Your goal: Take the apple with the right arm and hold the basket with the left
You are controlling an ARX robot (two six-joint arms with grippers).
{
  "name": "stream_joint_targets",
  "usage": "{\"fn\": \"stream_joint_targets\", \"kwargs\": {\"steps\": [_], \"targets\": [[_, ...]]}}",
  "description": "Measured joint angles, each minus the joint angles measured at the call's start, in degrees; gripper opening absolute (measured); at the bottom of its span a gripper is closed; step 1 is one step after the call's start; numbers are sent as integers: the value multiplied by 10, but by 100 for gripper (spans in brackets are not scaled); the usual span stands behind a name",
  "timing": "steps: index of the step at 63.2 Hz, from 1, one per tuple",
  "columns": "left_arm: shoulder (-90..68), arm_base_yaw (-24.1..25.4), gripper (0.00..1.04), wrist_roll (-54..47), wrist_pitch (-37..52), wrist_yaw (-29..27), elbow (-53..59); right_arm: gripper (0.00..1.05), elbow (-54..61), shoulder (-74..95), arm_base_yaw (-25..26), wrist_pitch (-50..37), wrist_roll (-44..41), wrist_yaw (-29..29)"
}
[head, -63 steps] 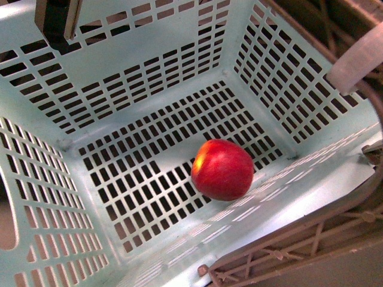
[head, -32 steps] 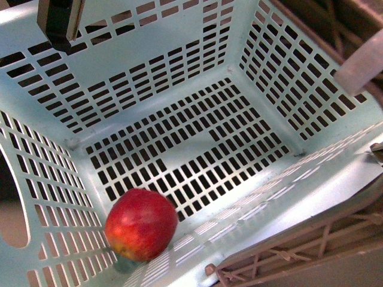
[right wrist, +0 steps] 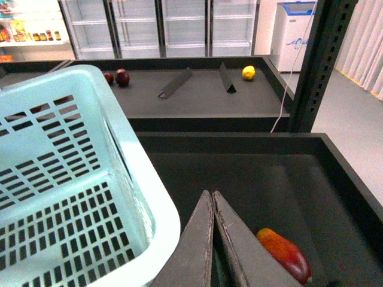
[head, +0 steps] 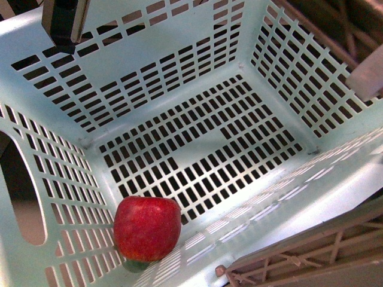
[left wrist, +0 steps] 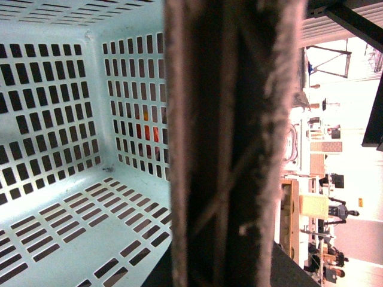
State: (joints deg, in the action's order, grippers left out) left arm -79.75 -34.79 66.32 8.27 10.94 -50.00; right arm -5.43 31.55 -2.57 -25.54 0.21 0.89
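Observation:
The aqua basket [head: 179,54] fills the front view. The red apple [head: 146,228] lies on its slotted floor in the near-left corner, touching the left wall. My left gripper [head: 66,25] is shut on the basket. In the left wrist view the brown lattice handle [left wrist: 230,137] fills the middle and hides the jaws. The basket's inside [left wrist: 60,197] shows beside it. My right gripper [right wrist: 213,200] is shut and empty, outside the basket's rim [right wrist: 152,197], over a dark shelf bin.
An elongated orange-red fruit [right wrist: 285,255] lies in the bin under my right gripper. On the shelf behind are dark purple fruits [right wrist: 121,76], a yellow fruit [right wrist: 248,72] and two dividers. A dark upright post [right wrist: 326,60] stands to the right. The basket's second handle [head: 311,257] shows near right.
The apple has rolled from the right middle of the basket floor to the near-left corner. The basket has shifted a little in view.

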Motion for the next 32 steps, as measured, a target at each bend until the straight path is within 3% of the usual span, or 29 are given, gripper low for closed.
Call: {"fn": "stream_joint_targets", "kwargs": {"steps": [6, 32], "targets": [[0, 1, 6, -1, 0, -3, 0, 2, 9, -23, 22, 13, 0, -3], [0, 1, 6, -1, 0, -2, 0, 2, 44, -113, 24, 58, 0, -8]]}}
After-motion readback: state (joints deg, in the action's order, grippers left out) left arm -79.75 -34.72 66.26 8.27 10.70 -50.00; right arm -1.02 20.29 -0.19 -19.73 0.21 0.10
